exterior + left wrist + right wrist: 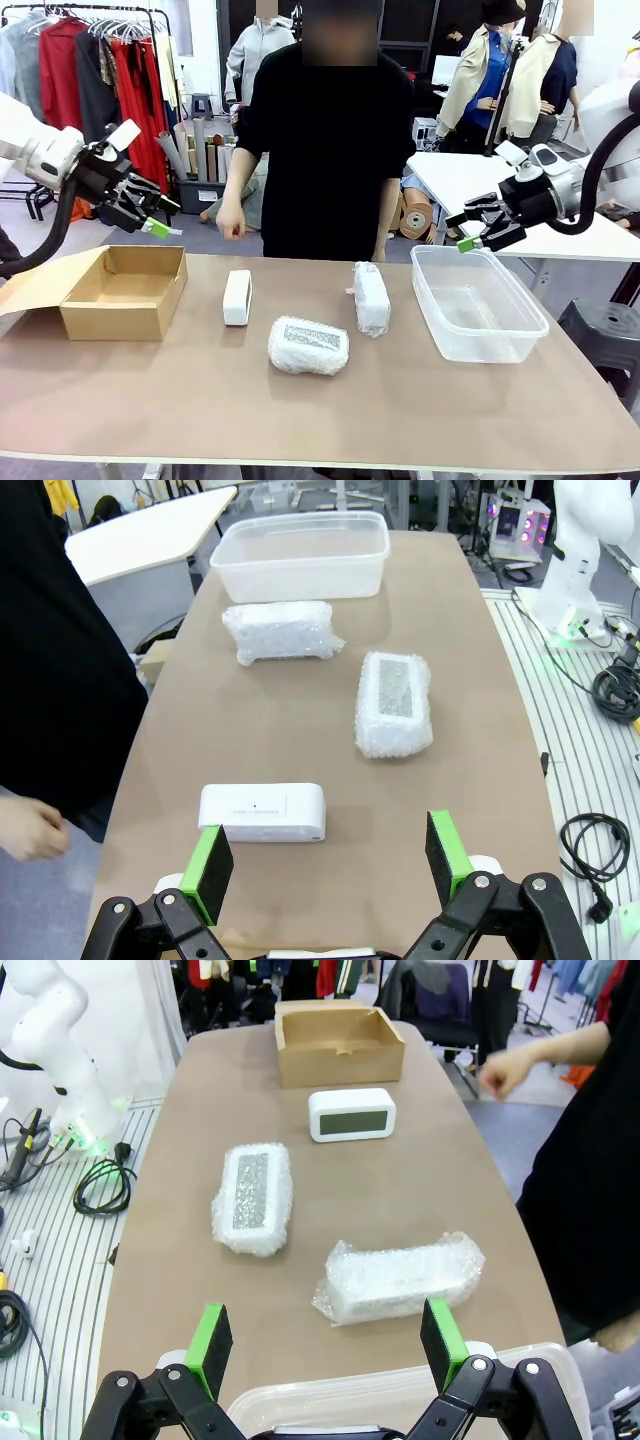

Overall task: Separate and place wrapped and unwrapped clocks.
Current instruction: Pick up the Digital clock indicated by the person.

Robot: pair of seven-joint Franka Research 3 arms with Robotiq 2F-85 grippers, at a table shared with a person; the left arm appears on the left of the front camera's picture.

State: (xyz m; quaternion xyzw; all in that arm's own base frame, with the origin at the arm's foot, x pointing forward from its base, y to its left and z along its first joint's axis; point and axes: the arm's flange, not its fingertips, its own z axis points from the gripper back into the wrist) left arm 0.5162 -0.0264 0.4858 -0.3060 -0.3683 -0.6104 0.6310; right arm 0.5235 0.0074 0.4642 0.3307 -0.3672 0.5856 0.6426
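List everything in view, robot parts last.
unwrapped clock: 1, white, left of the table's centre
grey-faced wrapped clock: 1, whitish bubble wrap, centre front
second wrapped clock: 1, whitish bubble wrap, beside the tub
cardboard box: 1, brown, open, left end
plastic tub: 1, clear, right end
table: 1, brown
person: 1, black top, far side
left hand: 1, black with green pads, open, raised near the box
right hand: 1, same colours, open, raised by the tub

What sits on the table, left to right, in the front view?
cardboard box → bare white clock → bubble-wrapped clock showing a grey face → second bubble-wrapped clock → clear plastic container
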